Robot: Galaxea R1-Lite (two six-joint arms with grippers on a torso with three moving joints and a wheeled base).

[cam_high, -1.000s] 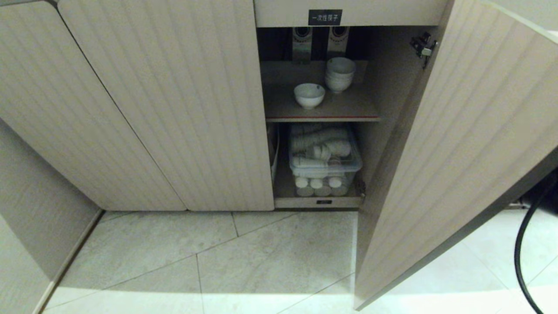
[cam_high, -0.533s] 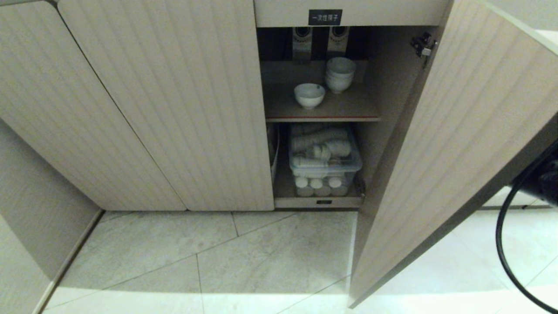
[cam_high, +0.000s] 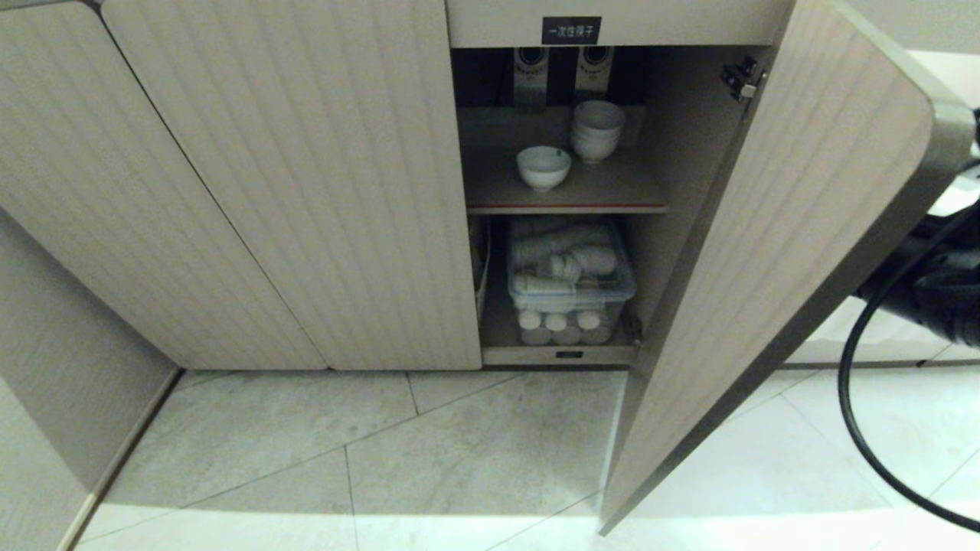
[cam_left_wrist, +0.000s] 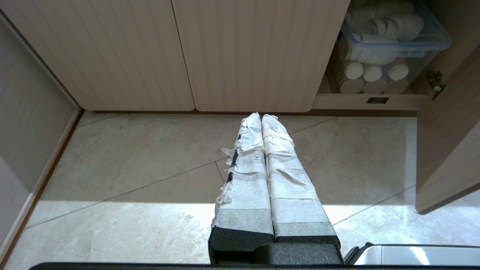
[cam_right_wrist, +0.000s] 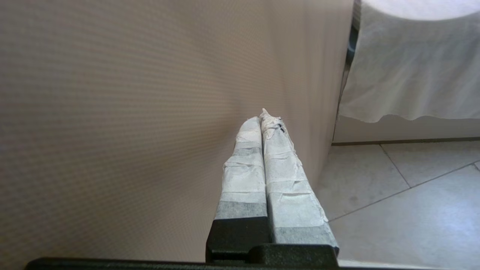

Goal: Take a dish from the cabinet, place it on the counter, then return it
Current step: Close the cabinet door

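The dish (cam_high: 543, 167), a small white bowl, stands upright on the red-edged upper shelf (cam_high: 566, 207) of the open cabinet (cam_high: 306, 191). The fluted door (cam_high: 781, 260) stands partly open on the right. My right gripper (cam_right_wrist: 264, 117) is shut and empty, its taped tips pressed against the door's outer face (cam_right_wrist: 150, 112); in the head view only its dark arm (cam_high: 942, 298) shows behind the door. My left gripper (cam_left_wrist: 260, 117) hangs shut and empty over the floor tiles in front of the shut doors. The counter is out of view.
A pile of white bowls (cam_high: 597, 128) stands behind the dish. A clear plastic box (cam_high: 570, 279) of white cups fills the lower shelf. A black cable (cam_high: 850, 413) loops beside the door. A white-draped table (cam_right_wrist: 412, 75) stands beyond the door.
The door has swung a little toward the cabinet, its lower corner shifting left. The right arm has come into the head view from the right, behind the door. The dish has not moved.
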